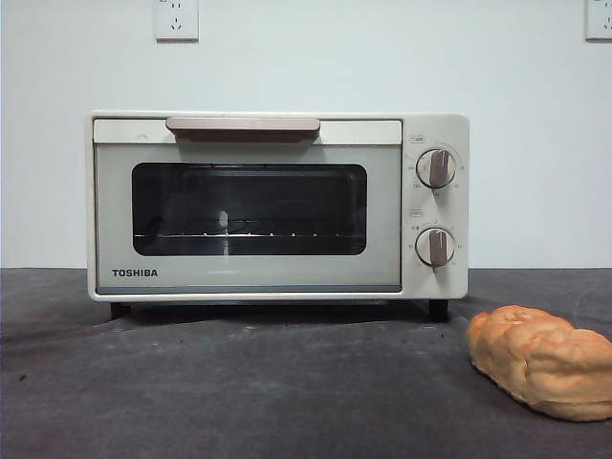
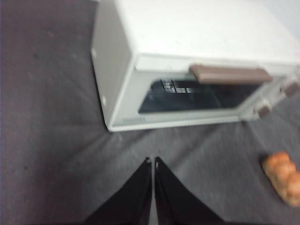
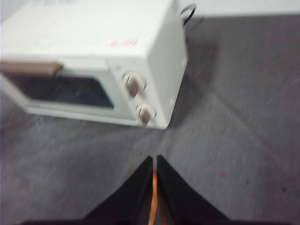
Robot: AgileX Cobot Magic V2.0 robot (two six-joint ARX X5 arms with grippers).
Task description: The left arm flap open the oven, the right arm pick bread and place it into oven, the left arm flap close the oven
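The cream-white oven [image 1: 249, 277] stands on the dark table with its door shut, its beige handle [image 1: 243, 125] along the top edge of the door. The golden bread [image 1: 543, 361] lies on the table in front of the oven's right side. Neither arm shows in the front view. My left gripper [image 2: 153, 161] is shut and hangs above the table, short of the oven [image 2: 197, 37], with the bread [image 2: 282, 177] off to one side. My right gripper [image 3: 154, 159] is shut too; a thin orange sliver of bread [image 3: 153, 197] shows through the slit between its jaws. The oven [image 3: 93, 42] lies beyond it.
The oven's two round knobs [image 1: 436, 168] sit on its right panel. A wire rack [image 1: 239, 234] shows behind the dark glass. Grey table cloth [image 1: 239, 382] spreads before the oven. A white wall with sockets [image 1: 176, 19] stands behind.
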